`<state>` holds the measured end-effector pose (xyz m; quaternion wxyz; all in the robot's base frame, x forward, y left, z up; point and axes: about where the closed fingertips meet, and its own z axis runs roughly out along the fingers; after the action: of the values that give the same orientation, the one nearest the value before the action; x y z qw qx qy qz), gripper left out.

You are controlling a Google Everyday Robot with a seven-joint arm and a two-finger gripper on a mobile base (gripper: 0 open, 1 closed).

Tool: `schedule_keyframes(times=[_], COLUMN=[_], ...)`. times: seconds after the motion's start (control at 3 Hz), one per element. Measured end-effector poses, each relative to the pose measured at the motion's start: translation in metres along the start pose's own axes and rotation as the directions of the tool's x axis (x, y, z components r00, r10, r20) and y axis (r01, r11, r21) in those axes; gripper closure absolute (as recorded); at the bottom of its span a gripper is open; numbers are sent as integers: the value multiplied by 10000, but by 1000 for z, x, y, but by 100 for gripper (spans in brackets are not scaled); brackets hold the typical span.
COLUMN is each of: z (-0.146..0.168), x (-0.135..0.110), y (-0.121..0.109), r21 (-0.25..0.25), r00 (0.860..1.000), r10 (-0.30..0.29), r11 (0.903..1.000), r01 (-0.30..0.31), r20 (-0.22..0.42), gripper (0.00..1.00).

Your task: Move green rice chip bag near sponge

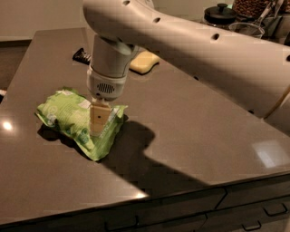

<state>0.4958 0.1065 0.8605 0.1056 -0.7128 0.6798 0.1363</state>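
Observation:
The green rice chip bag (68, 113) lies crumpled on the dark countertop (195, 113), left of centre. My gripper (98, 124) points steeply down and presses into the right part of the bag, with the white wrist (108, 74) directly above it. The pale yellow sponge (144, 62) lies farther back on the counter, to the right of the wrist and partly hidden by my arm. The bag and the sponge are well apart.
A small black wrapped bar (82, 55) lies at the back, left of the sponge. A dark lidded jar (219, 12) and other containers stand at the far right back. The counter's front edge, with drawers (253, 208) below, is close.

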Motion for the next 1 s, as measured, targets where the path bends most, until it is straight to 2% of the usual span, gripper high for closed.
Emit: schedule_keyframes(times=[0.33, 0.67, 1.0], z=[-11, -31, -62], x=[0, 3, 18], y=[-2, -18, -48], r21=[-61, 216, 772], r00=[9998, 9984, 9918], r10=[125, 563, 1251], r11=[9999, 9982, 9889], r01=[-126, -563, -1266], r20=[-125, 3, 248], gripper=[64, 87, 100])
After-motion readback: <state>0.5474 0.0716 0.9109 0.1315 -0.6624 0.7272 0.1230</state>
